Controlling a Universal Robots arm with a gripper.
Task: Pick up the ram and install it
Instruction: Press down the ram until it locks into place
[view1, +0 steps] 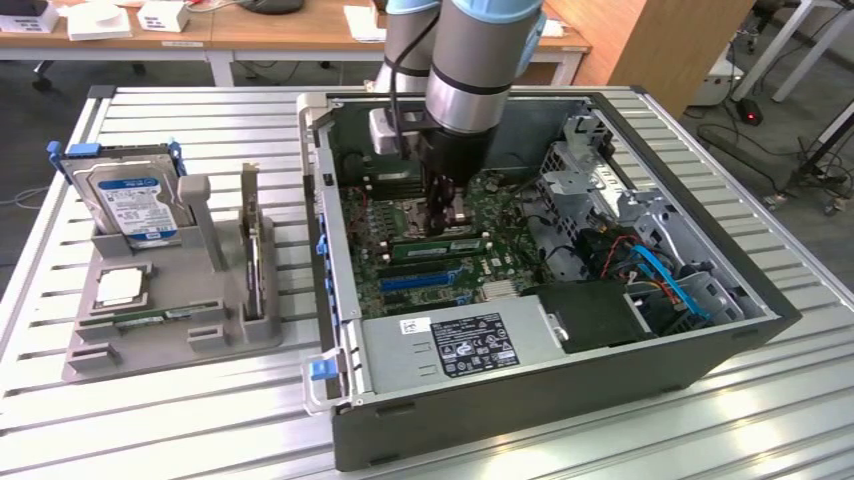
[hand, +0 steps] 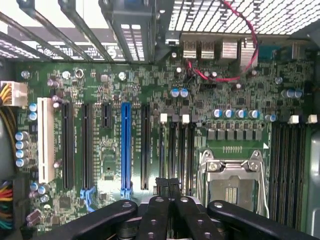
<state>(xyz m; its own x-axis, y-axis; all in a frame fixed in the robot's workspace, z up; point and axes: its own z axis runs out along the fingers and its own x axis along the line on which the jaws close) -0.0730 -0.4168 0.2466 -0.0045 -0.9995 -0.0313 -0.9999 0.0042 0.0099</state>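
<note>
Exterior view: the arm reached straight down into the open computer case (view1: 747, 335), which lay on its side on the slatted table (view1: 200, 110). This put the motherboard (view1: 414, 215) face up for vertical access. The end effector (view1: 447, 215) stood low over the memory slots, near the middle of the board.

The ram (view1: 438, 244) appeared as a green stick with a pale sticker. It stood on edge in those slots, just beside the fingertips and apart from the grey fixture (view1: 174, 340) outside the case. The fixture held the hard drive (view1: 134, 205) upright, presumably so that parts could be taken from above.

Wrist view: the end effector (hand: 167, 186) had its fingers (hand: 155, 215) pressed together, with nothing visibly pinched between them. Their joined tip pointed at the dark slots beside the processor socket (hand: 231, 185). In my judgement this posture suits pressing on a seated module rather than carrying one.

Not established:
- The arm hid the point of contact, so touching or hovering could not be told.
- Seen edge-on from the wrist, the stick could not be separated from the slots.
- The slot latches were not legible.
- A thin upright board (view1: 250, 235) on the fixture could not be identified.
</note>
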